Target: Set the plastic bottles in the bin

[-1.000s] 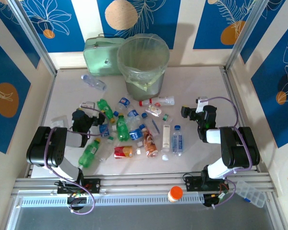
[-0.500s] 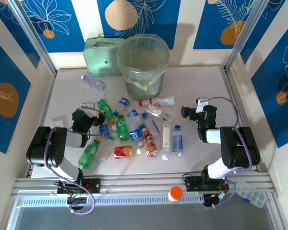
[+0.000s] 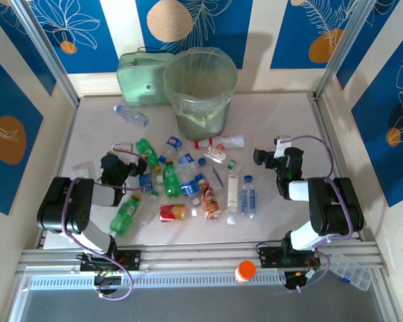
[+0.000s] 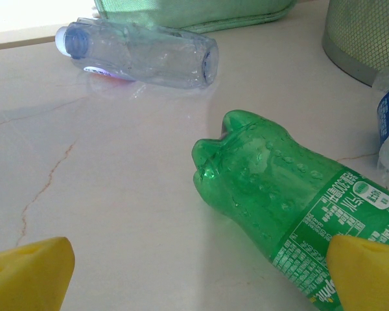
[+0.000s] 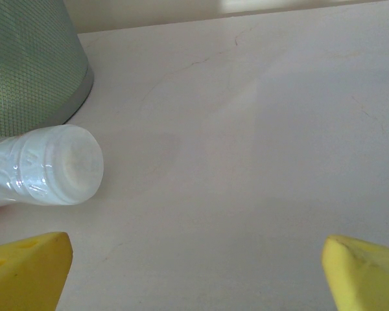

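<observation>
Green bottle [image 4: 298, 207] lies on the bench [image 4: 117, 194], base pointing far-left, by the open left hand [image 4: 196, 272]; right hand [image 5: 194, 272] open; lined bin [image 3: 200, 90] upright.

right table [image 3: 282, 114]: open | centre: plastic bottles [image 3: 171, 180] crowd | bin [image 3: 201, 122] rear

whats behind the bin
A mint-green case sits behind the bin, offset to its left. The bin covers the case's right end. Anything lying directly behind the bin is hidden from the top camera, so that spot cannot be checked.
</observation>
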Controlling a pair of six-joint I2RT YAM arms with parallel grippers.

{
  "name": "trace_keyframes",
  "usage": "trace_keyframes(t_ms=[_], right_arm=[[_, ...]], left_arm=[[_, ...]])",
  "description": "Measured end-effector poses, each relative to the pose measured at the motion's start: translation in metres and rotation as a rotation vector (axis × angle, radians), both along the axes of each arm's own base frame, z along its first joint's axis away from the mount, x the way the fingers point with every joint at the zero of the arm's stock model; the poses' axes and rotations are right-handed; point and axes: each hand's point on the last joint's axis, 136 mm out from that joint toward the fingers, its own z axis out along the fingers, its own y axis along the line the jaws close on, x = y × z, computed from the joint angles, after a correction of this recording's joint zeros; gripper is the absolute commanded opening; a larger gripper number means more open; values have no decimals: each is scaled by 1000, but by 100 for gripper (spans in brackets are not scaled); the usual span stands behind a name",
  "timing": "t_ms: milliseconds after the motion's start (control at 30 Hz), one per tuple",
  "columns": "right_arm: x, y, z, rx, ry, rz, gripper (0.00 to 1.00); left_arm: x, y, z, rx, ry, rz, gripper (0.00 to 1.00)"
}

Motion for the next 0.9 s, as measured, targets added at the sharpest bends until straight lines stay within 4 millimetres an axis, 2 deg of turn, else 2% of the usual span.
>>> trace_keyframes(t_ms=[300, 400, 600, 767, 833, 900], right_arm=[[0, 0, -1, 0, 3, 1, 99], [-2, 2, 2, 0, 30, 7, 99], [-5, 18, 53, -10, -52, 64, 99], [-18, 35, 93, 19, -132, 74, 99], [-24, 45, 107, 41, -126, 74, 99], [-30, 66, 131, 84, -130, 94, 99]], left_arm=[[0, 1, 0, 0, 1, 2, 99], [-3, 2, 10, 1, -5, 6, 99], [-7, 5, 61, -3, -127, 24, 99], [-16, 12, 86, -26, -219, 65, 99], [-17, 10, 99, -48, -276, 64, 99], [-14, 2, 115, -71, -319, 47, 99]])
